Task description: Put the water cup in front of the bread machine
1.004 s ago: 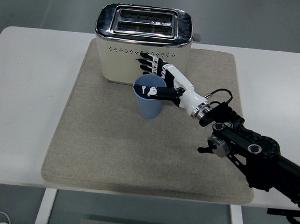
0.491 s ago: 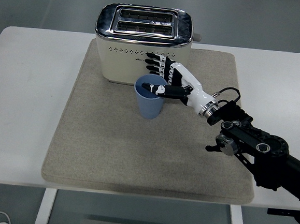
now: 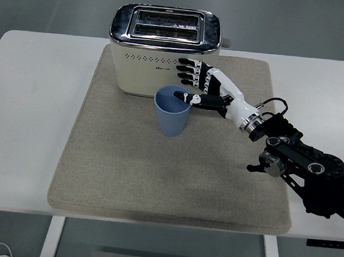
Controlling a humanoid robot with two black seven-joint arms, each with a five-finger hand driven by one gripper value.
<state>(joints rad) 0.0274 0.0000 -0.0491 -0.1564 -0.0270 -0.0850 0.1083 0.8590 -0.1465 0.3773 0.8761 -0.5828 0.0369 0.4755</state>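
Now releasing: the cup is standing in front of the toaster.

Reaching in from the right, the right hand (image 3: 200, 89) is sitting beside the cup (image 3: 172, 112) with its fingers (image 3: 188, 71) spread and straight, gripping nothing; only the thumb tip is lying over the rim. The cup is standing upright on the mat (image 3: 122, 160), just before the toaster (image 3: 163, 50), so placement looks done. Next the hand needs drawing clear to the right without the thumb catching the rim and tipping the cup.
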